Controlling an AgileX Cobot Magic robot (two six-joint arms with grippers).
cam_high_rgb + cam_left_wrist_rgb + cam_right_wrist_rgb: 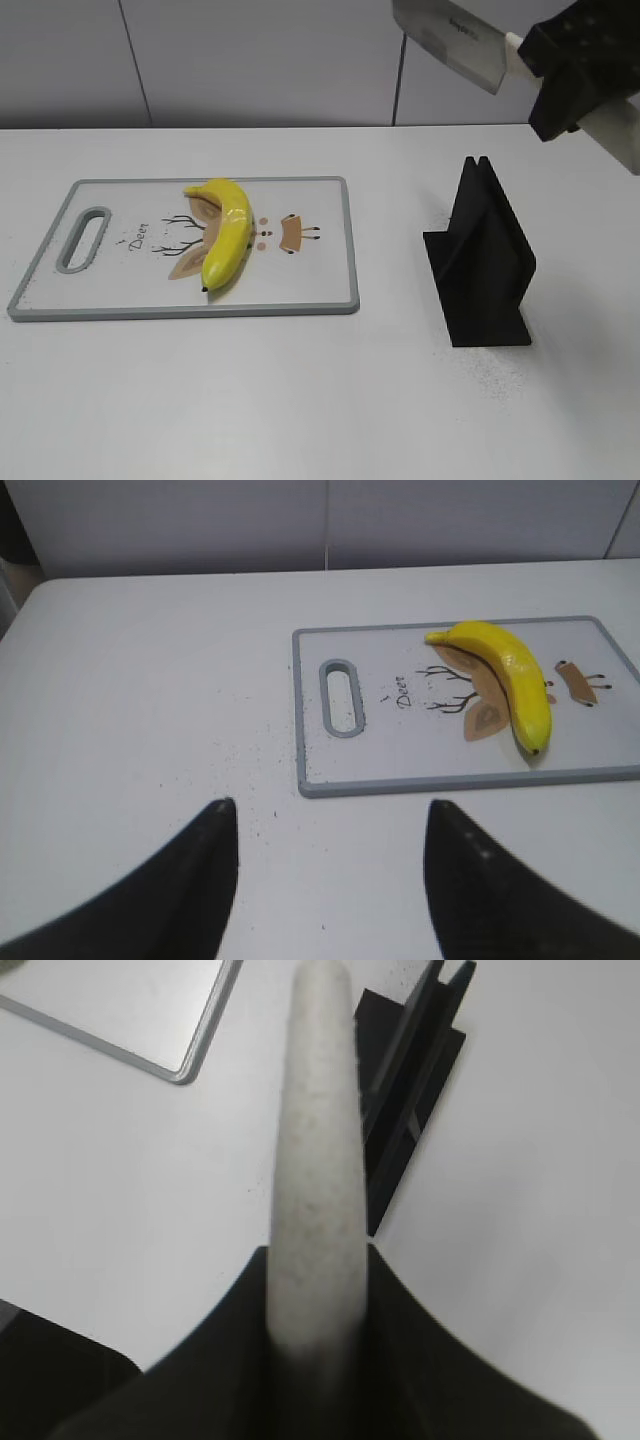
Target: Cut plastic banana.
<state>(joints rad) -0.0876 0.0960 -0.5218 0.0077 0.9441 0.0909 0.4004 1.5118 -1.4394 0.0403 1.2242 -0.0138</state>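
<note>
I see the plastic banana [227, 232] lying whole on the grey-rimmed cutting board [320, 290], over its deer drawing, on the left half of the white desk [300, 400]. The black knife stand [485, 260] sits well apart to the right, its slot vacant. My right end effector [560, 80] is up high at the top right, clenched around the pale handle [315, 1160] of the knife [450, 40], blade pointing left in the air. My left end effector [330, 880] hangs released over bare desk, near the board's handle end, fingers [190, 880] spread wide.
</note>
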